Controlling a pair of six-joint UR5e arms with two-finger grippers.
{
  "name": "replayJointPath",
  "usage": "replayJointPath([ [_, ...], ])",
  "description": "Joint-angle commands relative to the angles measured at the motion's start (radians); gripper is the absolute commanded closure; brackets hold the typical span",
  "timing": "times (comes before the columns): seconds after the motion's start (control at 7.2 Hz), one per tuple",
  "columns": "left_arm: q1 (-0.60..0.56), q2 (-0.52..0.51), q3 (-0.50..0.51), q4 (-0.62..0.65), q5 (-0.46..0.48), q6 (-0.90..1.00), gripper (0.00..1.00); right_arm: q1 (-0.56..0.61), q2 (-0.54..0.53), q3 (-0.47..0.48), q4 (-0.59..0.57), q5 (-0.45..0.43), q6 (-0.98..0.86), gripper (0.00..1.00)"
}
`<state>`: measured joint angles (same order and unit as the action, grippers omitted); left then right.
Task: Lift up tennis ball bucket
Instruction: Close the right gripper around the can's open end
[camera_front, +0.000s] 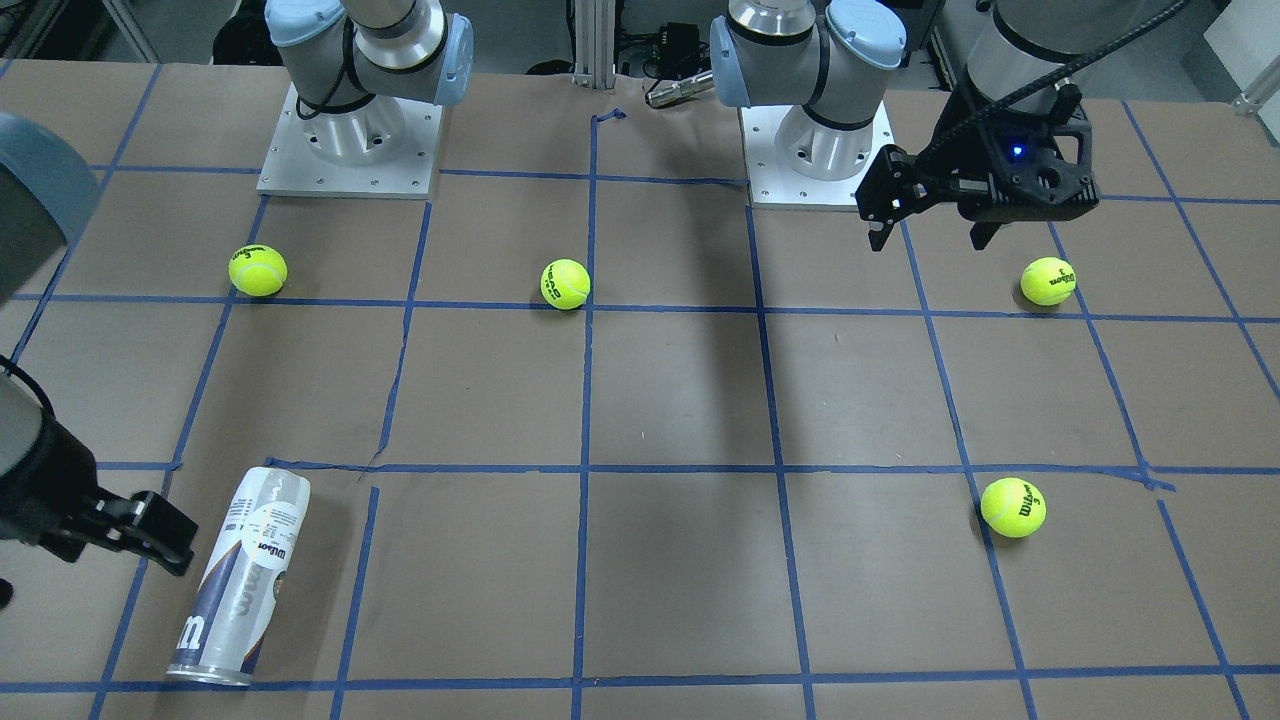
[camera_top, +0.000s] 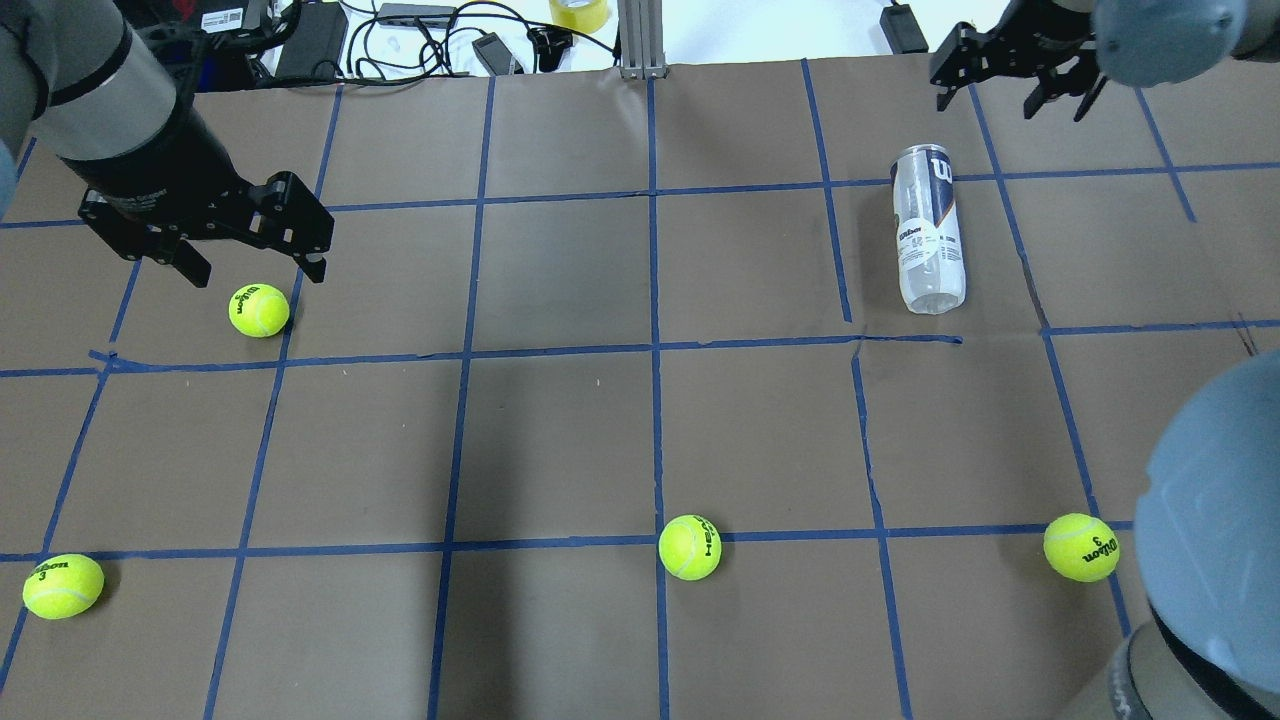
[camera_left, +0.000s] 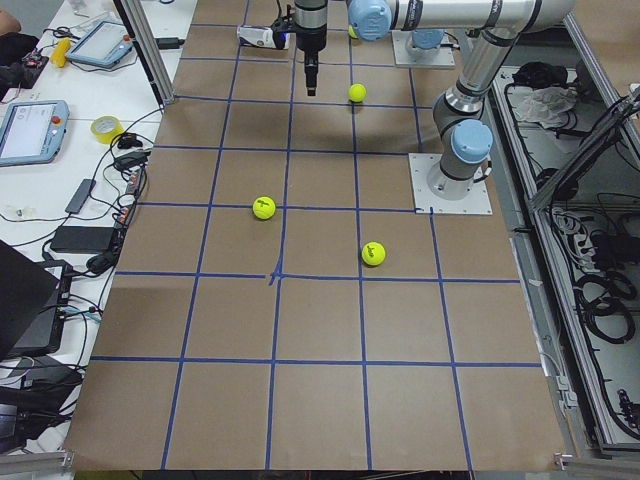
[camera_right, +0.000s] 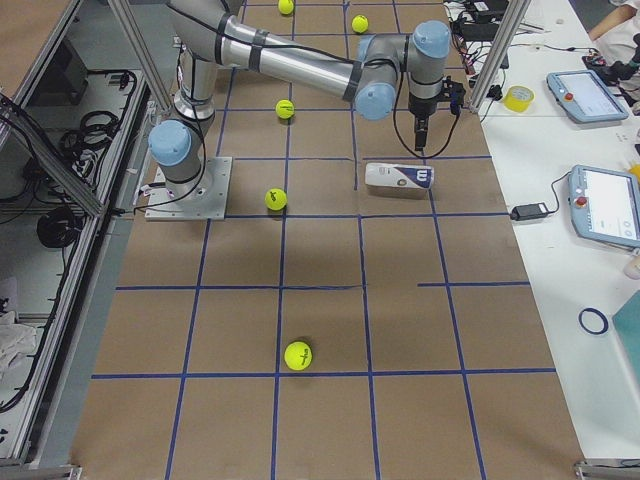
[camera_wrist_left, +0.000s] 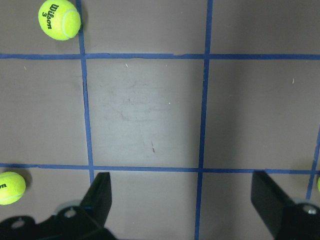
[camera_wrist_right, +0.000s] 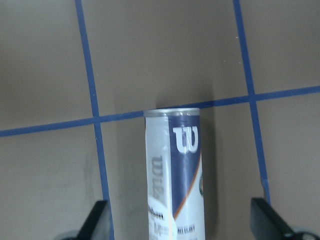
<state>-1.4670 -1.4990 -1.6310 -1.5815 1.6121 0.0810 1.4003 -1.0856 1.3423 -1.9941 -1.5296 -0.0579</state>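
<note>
The tennis ball bucket (camera_top: 928, 228) is a clear tube with a white and navy Wilson label. It lies on its side on the brown table, far right in the overhead view and low on the left in the front view (camera_front: 243, 575). My right gripper (camera_top: 1010, 95) is open and empty and hovers above the tube without touching it. In the right wrist view the tube (camera_wrist_right: 176, 175) runs between the spread fingers (camera_wrist_right: 97, 222). My left gripper (camera_top: 255, 268) is open and empty, high above the table near a tennis ball (camera_top: 259, 310).
Three more tennis balls lie on the table, at the near left (camera_top: 63, 586), near middle (camera_top: 690, 547) and near right (camera_top: 1081, 547). The arm bases (camera_front: 350, 140) (camera_front: 820, 145) stand at the robot's edge. Cables and a tape roll (camera_top: 578, 12) lie beyond the far edge.
</note>
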Motion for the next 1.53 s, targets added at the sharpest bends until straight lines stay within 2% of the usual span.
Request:
replayJointPath([
  [0.0, 0.005, -0.009, -0.003, 0.034, 0.000, 0.012, 0.00, 0.046, 0.162, -0.034, -0.116, -0.073, -0.011, 0.00],
  [0.28, 0.007, -0.007, -0.003, 0.031, -0.001, 0.005, 0.00, 0.040, 0.173, -0.032, -0.117, -0.084, 0.003, 0.00],
  [0.56, 0.007, -0.009, -0.004, 0.031, -0.001, 0.000, 0.00, 0.039, 0.231, -0.043, -0.124, -0.064, 0.079, 0.00],
  [0.97, 0.007, -0.001, -0.027, 0.035, 0.011, 0.011, 0.00, 0.014, 0.268, -0.052, -0.124, -0.063, 0.082, 0.00],
  [1.39, 0.014, 0.003, -0.026, 0.038, 0.017, 0.003, 0.00, 0.014, 0.293, -0.081, -0.133, -0.020, 0.066, 0.00],
])
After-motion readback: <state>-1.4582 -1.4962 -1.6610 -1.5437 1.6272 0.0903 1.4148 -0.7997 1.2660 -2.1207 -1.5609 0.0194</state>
